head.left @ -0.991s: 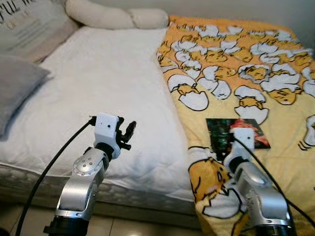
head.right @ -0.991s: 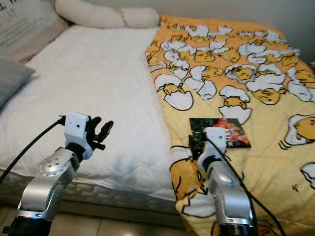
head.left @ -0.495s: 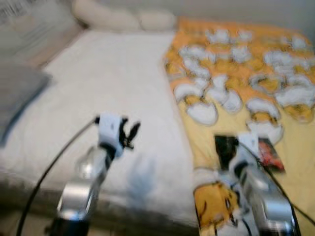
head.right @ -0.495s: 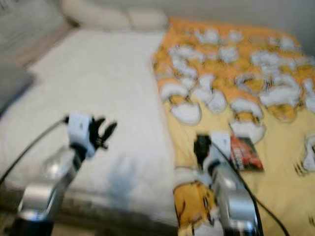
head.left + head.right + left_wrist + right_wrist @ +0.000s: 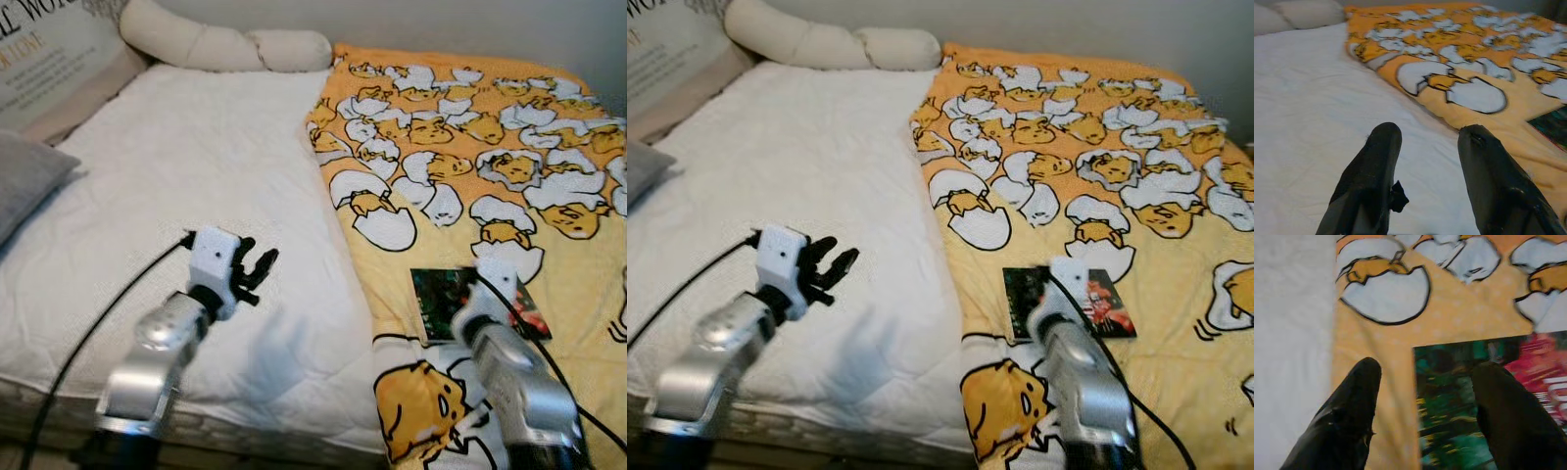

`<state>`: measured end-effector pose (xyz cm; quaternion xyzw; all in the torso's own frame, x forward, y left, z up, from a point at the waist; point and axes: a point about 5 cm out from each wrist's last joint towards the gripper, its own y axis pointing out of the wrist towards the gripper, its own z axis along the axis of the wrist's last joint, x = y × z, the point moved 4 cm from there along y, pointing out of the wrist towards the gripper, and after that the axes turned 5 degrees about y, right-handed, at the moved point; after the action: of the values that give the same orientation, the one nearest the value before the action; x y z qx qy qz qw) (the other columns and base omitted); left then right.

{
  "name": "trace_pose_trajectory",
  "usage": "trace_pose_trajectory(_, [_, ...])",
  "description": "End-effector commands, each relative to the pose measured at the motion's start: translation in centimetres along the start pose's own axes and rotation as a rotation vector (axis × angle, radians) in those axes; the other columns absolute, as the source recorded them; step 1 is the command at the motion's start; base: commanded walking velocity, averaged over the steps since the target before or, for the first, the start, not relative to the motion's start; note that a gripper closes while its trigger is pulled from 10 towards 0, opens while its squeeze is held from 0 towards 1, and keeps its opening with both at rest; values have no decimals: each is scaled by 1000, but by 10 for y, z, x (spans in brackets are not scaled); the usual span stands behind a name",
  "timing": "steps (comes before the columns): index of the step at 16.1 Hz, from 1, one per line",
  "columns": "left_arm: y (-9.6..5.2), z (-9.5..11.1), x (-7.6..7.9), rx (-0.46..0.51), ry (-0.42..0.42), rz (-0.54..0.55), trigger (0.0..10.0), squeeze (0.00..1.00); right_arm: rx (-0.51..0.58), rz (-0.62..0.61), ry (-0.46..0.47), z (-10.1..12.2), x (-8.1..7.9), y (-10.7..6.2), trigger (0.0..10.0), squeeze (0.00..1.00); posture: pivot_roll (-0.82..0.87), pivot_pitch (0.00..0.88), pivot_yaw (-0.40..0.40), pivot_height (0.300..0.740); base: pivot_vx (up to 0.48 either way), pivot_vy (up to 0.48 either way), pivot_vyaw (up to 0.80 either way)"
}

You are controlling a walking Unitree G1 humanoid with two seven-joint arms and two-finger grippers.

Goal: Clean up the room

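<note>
Bedroom clutter is down to one loose item, and the big picture is taken first: a wide bed with a quilted white mattress cover (image 5: 196, 186) fills the left and centre of the head views. An orange-yellow fleece blanket printed with cartoon eggs (image 5: 460, 137) is spread over the right half. A long cream bolster pillow (image 5: 225, 44) is seen along the top edge, a printed cushion with lettering (image 5: 49, 54) in the upper left corner, and a grey pillow (image 5: 24, 176) at the left edge.

Now the item itself: a flat, glossy booklet with a dark green and red cover (image 5: 1107, 299) is lying on the blanket in the lower right of the head views, long axis running across the frame, left to right.

The right gripper (image 5: 1422, 369) is held just above it, fingers spread wide and nothing between them. In the right wrist view the booklet's far left corner is seen in the gap: one finger is over bare blanket just outside the left edge, the other over the cover. So the booklet lies directly ahead of and below these fingers, offset toward the cover side.

The left gripper (image 5: 257, 269) is poised over white sheet at lower left, fingers also parted and empty, well apart from the booklet. The right arm is clearly the nearer, and a pickup by it is judged likeliest.
</note>
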<state>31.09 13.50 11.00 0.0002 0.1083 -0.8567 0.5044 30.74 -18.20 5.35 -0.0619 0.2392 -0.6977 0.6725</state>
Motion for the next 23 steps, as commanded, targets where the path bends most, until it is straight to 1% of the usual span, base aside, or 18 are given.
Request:
trace_pose_trajectory(1, [2,3,6,-8,-6,-90,10000,1000,-33,-67,59,-1,12,2,10000,1000,-32,0,2,740,0,0,0])
trace_pose_trajectory(2, [1,2,15,-23,3,-190,10000,1000,-53,-121,130,-3,22,3,10000,1000,-34,0,6,740,0,0,0])
trace_pose_trajectory(3, [0,1,20,-36,6,-238,10000,1000,-64,-157,162,-4,28,4,10000,1000,-37,0,9,740,0,0,0])
trace_pose_trajectory(4, [-2,1,30,-48,10,-324,10000,1000,-78,-199,240,-5,34,6,10000,1000,-40,0,16,740,0,0,0])
trace_pose_trajectory(6, [-5,3,41,-62,4,-437,10000,1000,-99,-257,317,-7,41,9,10000,1000,-40,0,19,740,0,0,0])
trace_pose_trajectory(8, [-7,5,47,-74,7,-510,10000,1000,-120,-290,352,-10,42,9,10000,1000,-39,0,21,740,0,0,0])
trace_pose_trajectory(9, [-9,5,48,-84,17,-541,10000,1000,-151,-327,372,-15,45,7,10000,1000,-40,0,22,740,0,0,0])
trace_pose_trajectory(10, [-9,5,49,-88,19,-553,10000,1000,-162,-345,384,-18,46,7,10000,1000,-39,0,22,740,0,0,0])
trace_pose_trajectory(12, [-12,6,52,-103,20,-602,10000,1000,-213,-400,451,-29,50,5,10000,1000,-38,0,21,740,0,0,0])
trace_pose_trajectory(15, [-14,5,54,-118,42,-633,10000,1000,-249,-473,537,-38,55,0,10000,1000,-37,0,18,740,0,0,0])
trace_pose_trajectory(16, [-14,5,54,-119,49,-633,10000,1000,-251,-485,551,-39,57,-1,10000,90,-37,0,16,740,0,0,0])
trace_pose_trajectory(17, [-15,5,54,-120,51,-636,10000,1000,-254,-495,570,-40,58,-2,10000,0,-37,0,15,740,0,0,0])
trace_pose_trajectory(19, [-15,5,54,-122,51,-640,10000,1000,-249,-477,623,-39,55,-1,10000,0,-38,0,16,740,0,0,0])
trace_pose_trajectory(20, [-15,4,54,-121,56,-635,10000,1000,-212,-437,697,-35,52,3,10000,0,-37,0,16,740,0,0,0])
trace_pose_trajectory(21, [-14,4,54,-120,59,-633,10000,1000,-196,-419,726,-32,50,5,10000,0,-36,0,17,740,0,0,0])
trace_pose_trajectory(23, [-14,5,53,-119,63,-634,10000,1000,-172,-348,727,-25,45,11,10000,0,-31,0,18,740,0,0,0])
